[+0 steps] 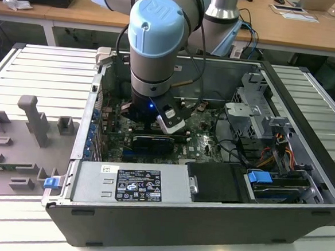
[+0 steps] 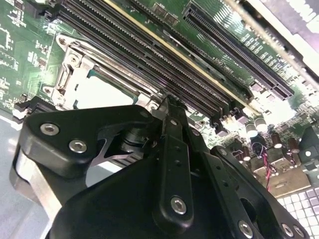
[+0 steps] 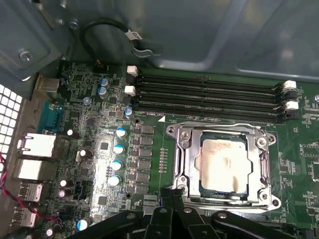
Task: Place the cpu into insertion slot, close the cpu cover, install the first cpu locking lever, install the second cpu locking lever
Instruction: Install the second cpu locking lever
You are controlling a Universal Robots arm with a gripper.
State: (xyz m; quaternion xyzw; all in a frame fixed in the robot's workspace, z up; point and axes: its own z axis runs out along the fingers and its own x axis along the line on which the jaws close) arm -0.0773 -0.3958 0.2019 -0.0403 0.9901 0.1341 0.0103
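While the arm reaches down into the open computer case, the chip already sits flat in its slot on the green board. The shiny cover lies down around the chip, so those two steps look done.

In the first wrist view, the black fingers sit at about 7 o'clock from the chip, right at the edge of the slot. In the second wrist view the fingers come to one thin tip, so they look closed with nothing held between them.

My guess is that the step now is the first locking lever. It calls for a slow, careful push on the thin metal bar by the slot, without scraping the long black memory slots at 12 o'clock.
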